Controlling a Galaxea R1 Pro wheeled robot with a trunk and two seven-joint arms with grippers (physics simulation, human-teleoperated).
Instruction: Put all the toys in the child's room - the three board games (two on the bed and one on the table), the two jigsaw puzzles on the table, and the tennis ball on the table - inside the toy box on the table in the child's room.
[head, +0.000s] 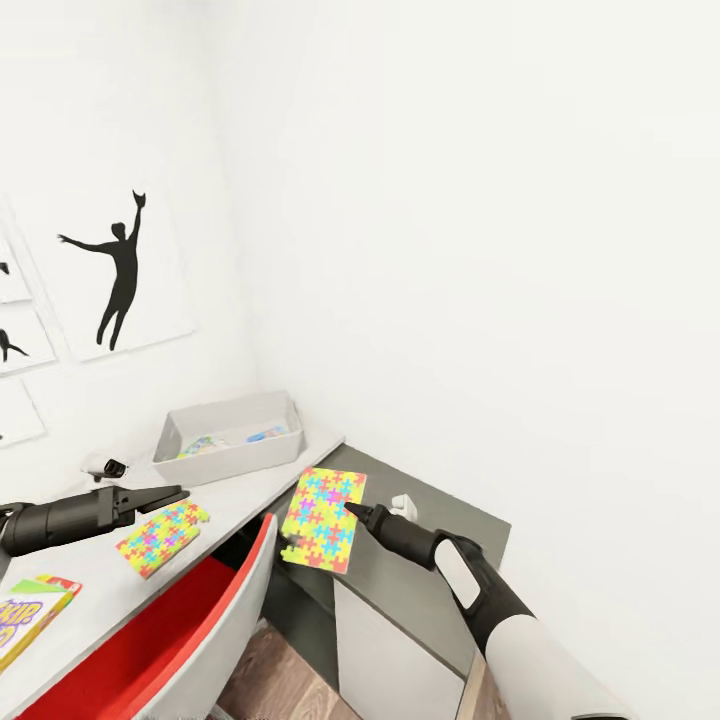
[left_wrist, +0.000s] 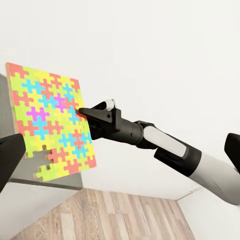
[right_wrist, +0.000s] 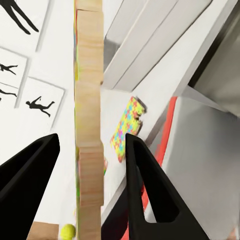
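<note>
one jigsaw puzzle (head: 323, 519) upright in my right claw (head: 349, 509) off the desk (head: 232, 490) edge, second puzzle (head: 162, 538) flat on desk, toy box (head: 228, 437) at far end

One jigsaw puzzle (head: 162, 538) lies on the table (head: 235, 490), before the toy box (head: 228, 436).

Non-task items: chair, wall pictures, floor, small claw fitting.

A chair (head: 200, 630) with a red seat and pale grey shell stands at the desk edge. Framed black silhouette pictures (head: 105, 270) hang on the white wall (head: 500, 250). Wood-plank floor (left_wrist: 115, 215) lies below. A small white fitting (head: 401, 505) sits on my right claw.
</note>
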